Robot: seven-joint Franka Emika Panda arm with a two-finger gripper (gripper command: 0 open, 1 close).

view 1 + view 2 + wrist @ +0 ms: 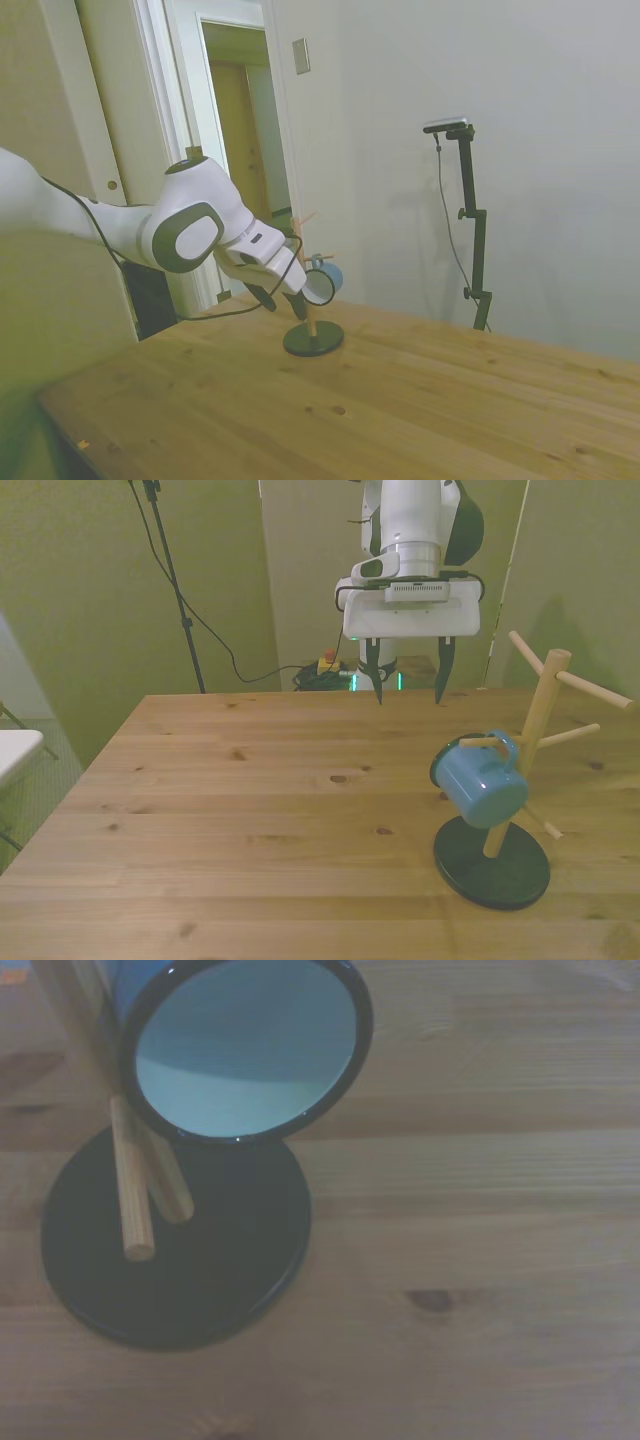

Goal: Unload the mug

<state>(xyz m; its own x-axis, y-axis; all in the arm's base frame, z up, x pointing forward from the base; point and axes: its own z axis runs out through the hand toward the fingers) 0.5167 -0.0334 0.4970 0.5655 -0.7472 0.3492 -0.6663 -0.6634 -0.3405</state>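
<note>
Nearest the front camera: black round base [492, 862] of the peg stand [530, 742], sitting on the bench [250, 810] toward the front view's right. Just above it hangs the mug [481, 782], blue outside, pale inside, dark rim, w/ handle hooked over a lower peg [478, 742] on the stand's left side in front view. Mug tilts, mouth aimed down and away from the front camera; wrist view looks straight into the mouth [245, 1048], base plate below it. Not yet unloaded.

End effector [408, 694] is open, both dark fingers spread and empty, hovering above the bench behind the mug, apart from it, no contact. In side view it sits just beside the mug and stand, fingers [298, 307] pointing down.

Risks, as judged:
- Handle is looped on an upward-angled peg; pulling straight out or down would prob. snag the handle and drag or tip the whole stand, since the base looks light and isn't fixed.
- Pinching the rim at the mug's tilt could slip; the enamel-like wall looks smooth.
- Coming in could clip the other pegs or post, esp. the short lower peg near the base.
- Closing off-centre could swing the mug on its peg.

Count: 1 mug, 1 peg stand, 1 arm w/ 1 end effector, 1 bench. Pegs: at least 5 visible in front view; can't rule out more hidden.
</note>
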